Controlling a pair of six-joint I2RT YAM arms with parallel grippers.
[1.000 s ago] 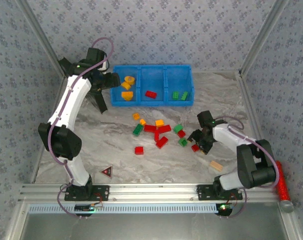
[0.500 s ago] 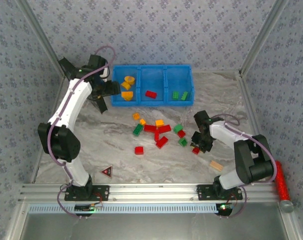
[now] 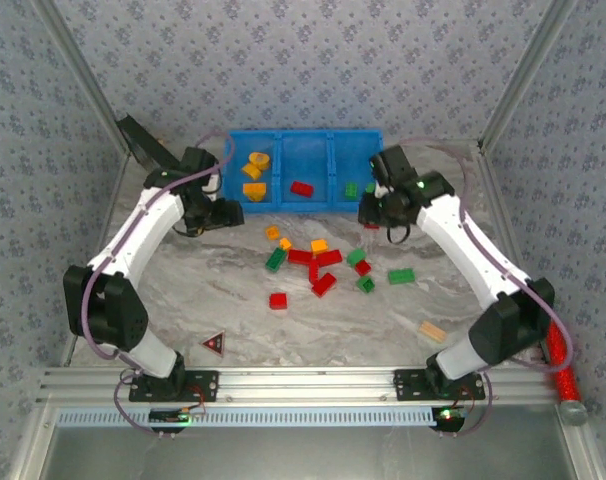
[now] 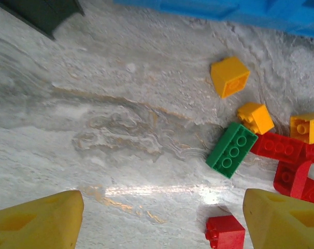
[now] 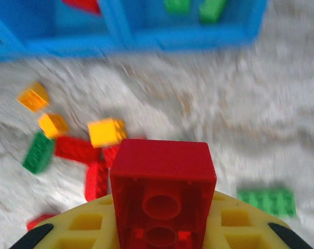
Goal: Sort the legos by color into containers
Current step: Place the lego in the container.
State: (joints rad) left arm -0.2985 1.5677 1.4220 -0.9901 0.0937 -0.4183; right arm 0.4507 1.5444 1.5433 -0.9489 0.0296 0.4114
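By the tabletop's [image 3: 213, 290] far edge, the right gripper [image 3: 371, 218] clamped a red brick [image 5: 162, 176] before the bin [image 3: 303, 208]; the left gripper [image 3: 231, 212] gaped wide over bare surface.

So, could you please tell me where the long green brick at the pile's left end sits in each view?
Top external: green brick, left of centre.
Left wrist: green brick, right of centre.
Right wrist: green brick, left edge, mid-height.
Shared landmark: blue bin, toward the top of every view.
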